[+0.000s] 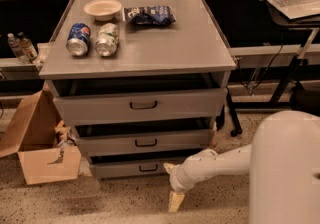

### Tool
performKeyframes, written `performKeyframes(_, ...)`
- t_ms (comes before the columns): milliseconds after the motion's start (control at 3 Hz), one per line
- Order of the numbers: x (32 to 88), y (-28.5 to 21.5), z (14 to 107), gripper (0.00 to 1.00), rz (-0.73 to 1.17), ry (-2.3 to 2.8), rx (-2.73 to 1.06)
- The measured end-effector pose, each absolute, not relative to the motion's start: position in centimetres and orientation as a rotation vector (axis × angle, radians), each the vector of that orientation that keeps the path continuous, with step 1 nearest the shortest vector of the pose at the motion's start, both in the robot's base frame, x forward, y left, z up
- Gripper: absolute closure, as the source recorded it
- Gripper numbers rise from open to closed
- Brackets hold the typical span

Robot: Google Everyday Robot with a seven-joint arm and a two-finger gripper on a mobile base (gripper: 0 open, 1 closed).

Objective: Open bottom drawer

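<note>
- Speckled floor [100,203] runs under a grey cabinet [165,43] that stands before dark desks.
- White arm [225,160] reaches in from the lower right, low and toward the cabinet's foot.
- Top drawer [100,108] is the widest front, with a dark gap above it.
- Middle drawer [175,143] sits below, narrower, also with a dark gap above it.
- Bottom drawer [115,169] is the lowest and narrowest front, just above the floor, with its loop handle [148,168] mid-front.
- Cardboard box [35,133] lies with its flaps up on the floor, left of the drawers.
- Laptop [295,0] rests on the desk at upper right.
- Chip bag [149,15] lies at the back of the cabinet top, just right of a bowl [103,9].
- Blue can [78,39] and silver can [107,39] lie on their sides next to each other, in front of the bowl.
- Gripper [171,184] hangs at the bottom drawer's right end, right of the handle; its tan fingertips [175,201] are spread apart and grasp nothing.
</note>
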State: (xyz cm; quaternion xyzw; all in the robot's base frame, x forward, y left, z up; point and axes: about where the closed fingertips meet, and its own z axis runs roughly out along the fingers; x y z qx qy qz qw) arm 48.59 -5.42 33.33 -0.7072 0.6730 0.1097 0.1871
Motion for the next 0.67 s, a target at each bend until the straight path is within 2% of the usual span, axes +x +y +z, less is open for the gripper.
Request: performKeyframes(667,56.5,-6.7,26.9,0.00,0.136,1.832,-2.001)
